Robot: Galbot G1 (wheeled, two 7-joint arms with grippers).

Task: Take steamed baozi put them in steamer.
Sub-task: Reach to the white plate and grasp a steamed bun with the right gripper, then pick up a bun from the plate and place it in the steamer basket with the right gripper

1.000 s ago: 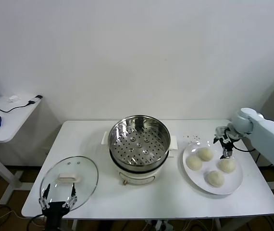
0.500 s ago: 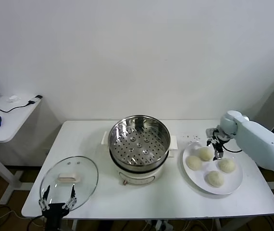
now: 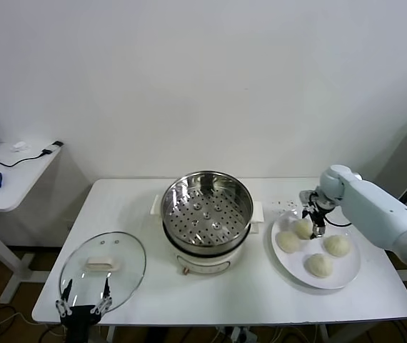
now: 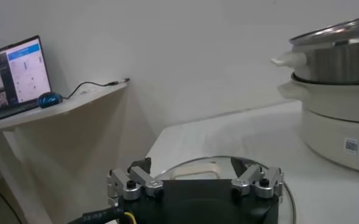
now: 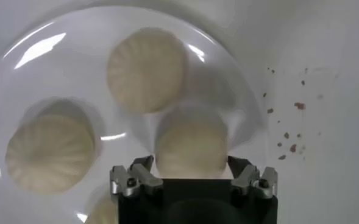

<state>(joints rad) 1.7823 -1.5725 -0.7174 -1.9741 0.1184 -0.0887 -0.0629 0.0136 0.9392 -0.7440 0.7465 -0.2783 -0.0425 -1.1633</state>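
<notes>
We're at first pick: right claw part-open, straddling the 12 o'clock baozi on the plate, not yet gripped. Next: close gently, lift, carry to the empty steamer. Left claw idle, open.

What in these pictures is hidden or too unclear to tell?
- Right wrist view: the right gripper straddles one baozi; whether its fingers touch the bun cannot be told.
- Right wrist view: a fourth bun is cut off by the picture's edge and the gripper body.
- Head view: the steamer floor's near part is hidden by its own wall.
- Left wrist view: the glass lid is mostly hidden behind the left gripper.
</notes>
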